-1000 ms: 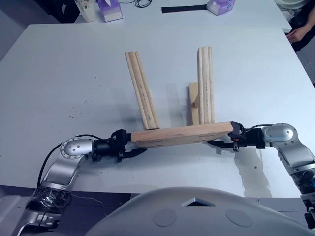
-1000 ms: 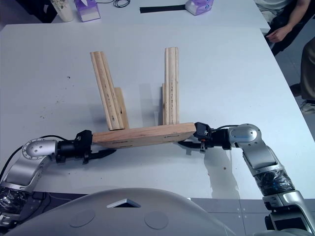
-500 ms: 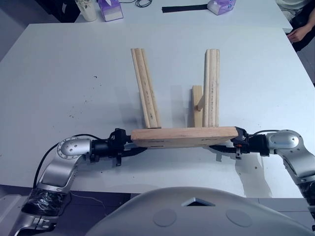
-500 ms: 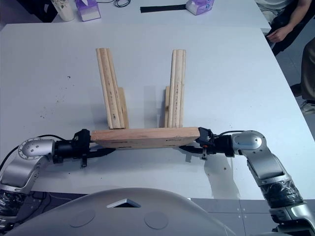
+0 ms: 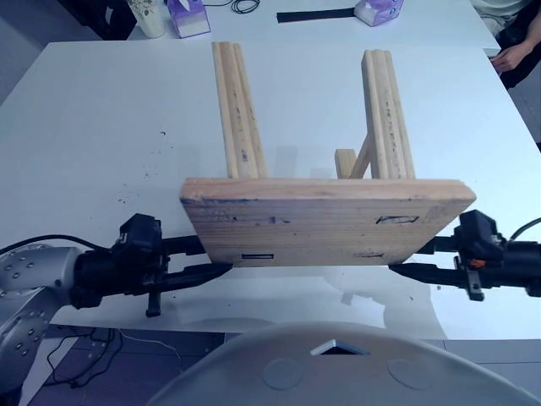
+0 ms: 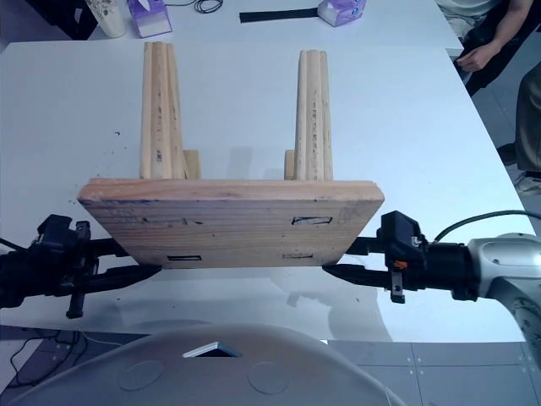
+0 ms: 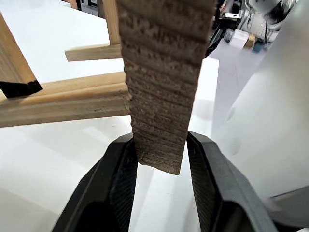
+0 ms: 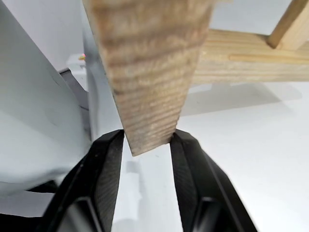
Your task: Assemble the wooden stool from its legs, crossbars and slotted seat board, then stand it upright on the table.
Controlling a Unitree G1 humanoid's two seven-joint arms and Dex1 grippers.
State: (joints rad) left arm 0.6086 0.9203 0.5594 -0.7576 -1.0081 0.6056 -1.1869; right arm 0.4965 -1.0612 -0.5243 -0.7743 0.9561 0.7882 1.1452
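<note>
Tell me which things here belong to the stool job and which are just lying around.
Job: seat board, legs, crossbar, left gripper, right gripper.
Lying about: cup, purple boxes, black strap, cable.

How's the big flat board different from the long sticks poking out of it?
The seat board is wide and flat with small slots; the legs are long, narrow and ridged. The left gripper and right gripper pinch the board's ends; neither touches the legs. Both are pale wood, joined together.
</note>
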